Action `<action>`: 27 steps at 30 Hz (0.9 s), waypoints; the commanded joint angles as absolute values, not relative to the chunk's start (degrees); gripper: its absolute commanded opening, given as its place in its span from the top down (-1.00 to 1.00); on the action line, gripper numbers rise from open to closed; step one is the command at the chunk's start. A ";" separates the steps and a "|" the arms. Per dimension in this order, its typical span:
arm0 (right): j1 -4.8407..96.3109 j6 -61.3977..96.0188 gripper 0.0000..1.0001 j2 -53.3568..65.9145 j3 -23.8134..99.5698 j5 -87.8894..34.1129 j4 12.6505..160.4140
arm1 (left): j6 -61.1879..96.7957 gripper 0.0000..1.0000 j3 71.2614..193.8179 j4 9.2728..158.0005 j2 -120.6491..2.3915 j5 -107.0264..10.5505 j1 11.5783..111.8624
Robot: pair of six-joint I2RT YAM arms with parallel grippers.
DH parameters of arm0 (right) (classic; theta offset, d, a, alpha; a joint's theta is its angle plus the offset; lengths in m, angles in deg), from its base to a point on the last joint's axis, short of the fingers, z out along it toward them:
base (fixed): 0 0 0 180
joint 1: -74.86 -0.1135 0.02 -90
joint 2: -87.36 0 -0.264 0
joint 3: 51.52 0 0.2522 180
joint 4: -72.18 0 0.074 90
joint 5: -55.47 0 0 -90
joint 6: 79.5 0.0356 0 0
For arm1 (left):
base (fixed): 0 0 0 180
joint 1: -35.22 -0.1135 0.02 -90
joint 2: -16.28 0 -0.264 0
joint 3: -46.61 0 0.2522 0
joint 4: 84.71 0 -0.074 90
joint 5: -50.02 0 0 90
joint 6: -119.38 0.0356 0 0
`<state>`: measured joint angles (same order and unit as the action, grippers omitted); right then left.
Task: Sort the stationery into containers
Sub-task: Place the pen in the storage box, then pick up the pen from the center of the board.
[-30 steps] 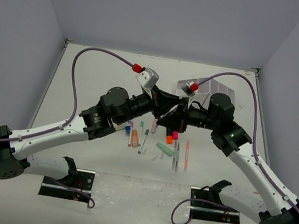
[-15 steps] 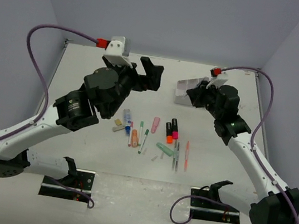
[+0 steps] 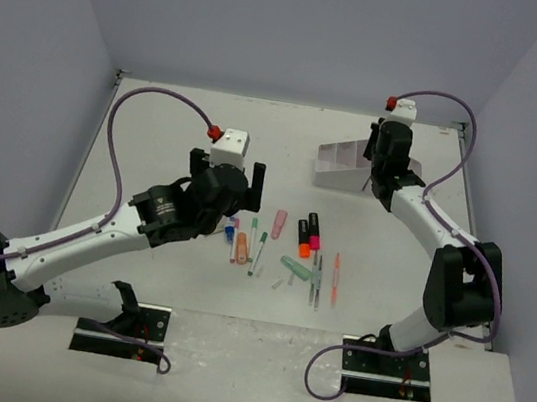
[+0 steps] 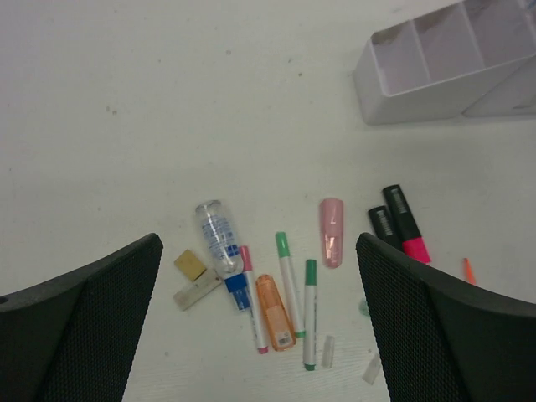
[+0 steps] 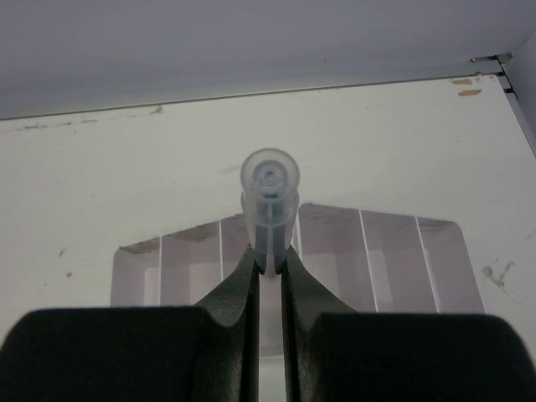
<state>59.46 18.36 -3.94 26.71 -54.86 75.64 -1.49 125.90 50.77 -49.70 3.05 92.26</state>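
The left gripper [image 3: 228, 167] hangs over the left part of the loose pile, with its fingers [image 4: 92, 318] spread wide and nothing between them. Under it on the table [image 3: 180, 117] lie a small clear bottle [image 4: 218, 234] with a blue cap, a tan block [image 4: 190, 265] touching a grey block [image 4: 198, 292], and a pink-capped pen [image 4: 254, 318]. An orange highlighter [image 4: 276, 311] is just beside that pen, along with two green-capped pens [image 4: 289, 283] and a pink eraser [image 4: 332, 232]. To their right sit two black highlighters [image 4: 402, 213] side by side, one tipped pink and the other orange. Nearer the arms' bases are a green eraser [image 3: 294, 267] and a red pen [image 3: 335, 279]. The right gripper [image 5: 270, 261] is at the far right of the table, above the white organizer [image 3: 340, 163], which stands well apart from the pile. Its fingers [image 5: 234, 293] are pressed onto a clear tube [image 5: 270, 180], seen end on with its round end toward the camera. In the right wrist view the tube lines up with a middle compartment, but whether it is inside that compartment cannot be told.
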 commanded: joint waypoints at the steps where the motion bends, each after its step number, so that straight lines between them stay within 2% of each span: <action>1: 59.57 17.75 0.88 -5.57 29.34 -56.97 72.25 | -3.35 -1.00 122.45 52.60 -49.68 -3.65 86.86; 4: 59.57 19.17 0.84 -5.73 28.14 -55.70 72.41 | -3.40 -1.00 120.29 53.83 -49.98 -4.58 86.37; 7: 59.57 20.11 0.68 -5.55 27.47 -53.95 72.28 | -3.49 -1.00 119.49 54.39 -50.56 -4.85 86.29; 8: 59.57 20.35 0.50 -5.61 27.53 -53.89 72.64 | -3.49 -1.00 119.31 54.51 -50.79 -5.03 86.29; 13: 59.57 20.94 -0.05 -5.47 28.15 -54.37 74.98 | -3.41 -1.00 118.30 54.05 -50.80 -4.83 86.03; 20: 58.36 22.26 -0.01 1.22 28.25 -53.02 79.43 | -3.81 -1.00 118.90 50.93 -48.76 -2.88 85.49; 27: 50.79 29.12 0.07 22.43 25.54 -48.93 103.95 | -7.67 -1.00 122.40 42.13 -47.41 5.50 84.97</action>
